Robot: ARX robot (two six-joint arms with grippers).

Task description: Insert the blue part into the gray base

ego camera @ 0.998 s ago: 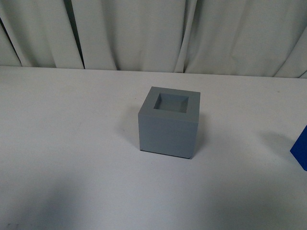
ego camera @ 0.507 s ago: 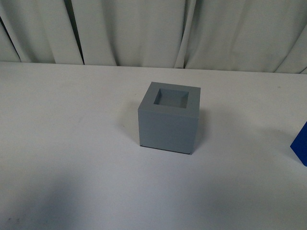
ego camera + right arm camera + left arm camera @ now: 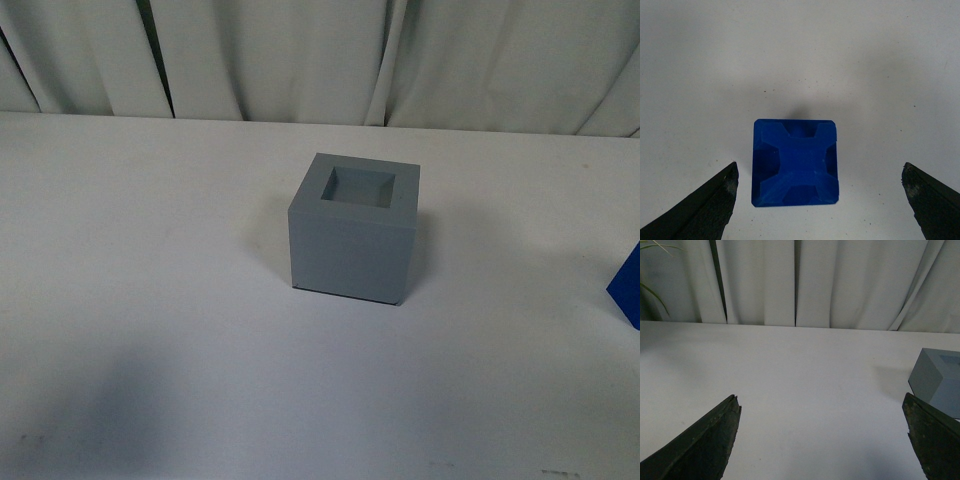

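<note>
The gray base (image 3: pixel 352 228) stands upright in the middle of the white table, its square recess facing up and empty. It also shows in the left wrist view (image 3: pixel 938 379), beside one fingertip. The blue part (image 3: pixel 627 288) shows only as a sliver at the front view's right edge. In the right wrist view the blue part (image 3: pixel 795 163) stands on the table, seen from above, its top face marked with a cross-shaped relief. My right gripper (image 3: pixel 820 172) is open above it, a finger well clear on either side. My left gripper (image 3: pixel 821 402) is open and empty over bare table. Neither arm shows in the front view.
White pleated curtains (image 3: pixel 300 55) hang behind the table's far edge. A green plant leaf (image 3: pixel 652 290) shows at one corner of the left wrist view. The white tabletop (image 3: pixel 150 260) runs wide around the base.
The front view has shifted slightly, so the gray base and table edge sit a little differently in the frame. The base itself stands as before.
</note>
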